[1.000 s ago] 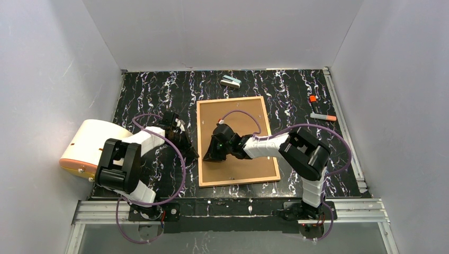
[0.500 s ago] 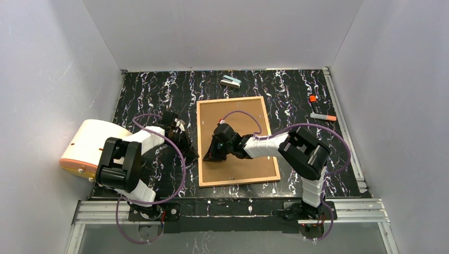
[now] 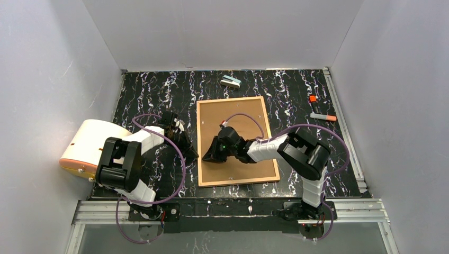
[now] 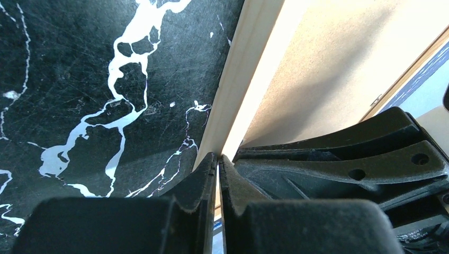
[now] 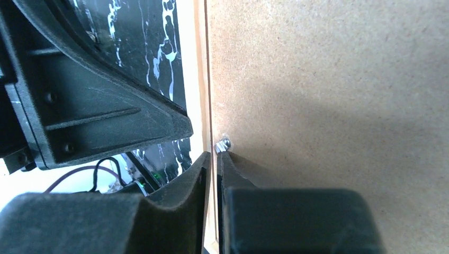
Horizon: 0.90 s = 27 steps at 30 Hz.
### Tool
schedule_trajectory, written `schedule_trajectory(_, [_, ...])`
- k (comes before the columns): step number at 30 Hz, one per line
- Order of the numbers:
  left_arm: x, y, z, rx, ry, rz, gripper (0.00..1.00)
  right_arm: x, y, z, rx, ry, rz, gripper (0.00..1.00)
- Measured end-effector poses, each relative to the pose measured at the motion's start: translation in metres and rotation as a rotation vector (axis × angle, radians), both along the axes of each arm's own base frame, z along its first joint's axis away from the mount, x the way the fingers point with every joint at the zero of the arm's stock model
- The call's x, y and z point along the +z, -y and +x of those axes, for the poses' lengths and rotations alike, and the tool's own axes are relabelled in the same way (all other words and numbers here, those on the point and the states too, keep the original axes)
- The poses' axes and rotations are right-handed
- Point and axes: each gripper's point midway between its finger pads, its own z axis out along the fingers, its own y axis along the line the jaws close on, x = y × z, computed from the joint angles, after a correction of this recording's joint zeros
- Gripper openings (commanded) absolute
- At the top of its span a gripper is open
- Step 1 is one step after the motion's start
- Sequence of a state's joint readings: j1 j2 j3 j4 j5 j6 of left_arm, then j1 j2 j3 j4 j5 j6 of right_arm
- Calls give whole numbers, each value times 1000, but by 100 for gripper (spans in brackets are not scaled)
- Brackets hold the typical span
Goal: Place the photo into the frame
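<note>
The frame [image 3: 231, 100], with its thin light-wood border, lies flat mid-table with the plain brown backing board [image 3: 246, 169] inside it. The photo is hidden. My left gripper [image 3: 190, 154] is shut, its tips [image 4: 218, 159] against the frame's left border [image 4: 243, 69]. My right gripper [image 3: 207, 157] is shut over the backing board [image 5: 328, 79] at the frame's left border [image 5: 200, 63], its tips [image 5: 213, 156] right by a small metal tab [image 5: 223, 144]. The two grippers stand close together, on either side of that border.
A white and orange rounded object [image 3: 87, 145] sits at the left table edge. A teal and white item [image 3: 231, 81] lies behind the frame. An orange-capped marker [image 3: 323, 116] and a small orange-tipped item [image 3: 313, 99] lie at the back right. Grey walls enclose the table.
My right wrist has shifted slightly toward the near side, and its tips have stayed at the frame's left border. The left arm has not moved.
</note>
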<state>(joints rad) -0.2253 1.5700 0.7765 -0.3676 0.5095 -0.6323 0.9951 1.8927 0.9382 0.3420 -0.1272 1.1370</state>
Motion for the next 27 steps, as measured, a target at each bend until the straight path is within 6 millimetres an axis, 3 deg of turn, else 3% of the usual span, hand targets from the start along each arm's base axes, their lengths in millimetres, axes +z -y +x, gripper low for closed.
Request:
schedule_trajectory(14, [-2, -1, -1, -20, 4, 4, 4, 7, 1, 0, -48, 19, 129, 21])
schedule_trajectory(20, [-3, -3, -1, -33, 17, 21, 31, 21, 17, 14, -117, 54, 95, 30])
schedule_trajectory(23, [-6, -4, 0, -44, 27, 41, 42, 25, 28, 32, -165, 66, 65, 38])
schedule_trajectory(27, [-4, -1, 13, -41, 67, 52, 54, 22, 49, 66, -233, 64, 2, 39])
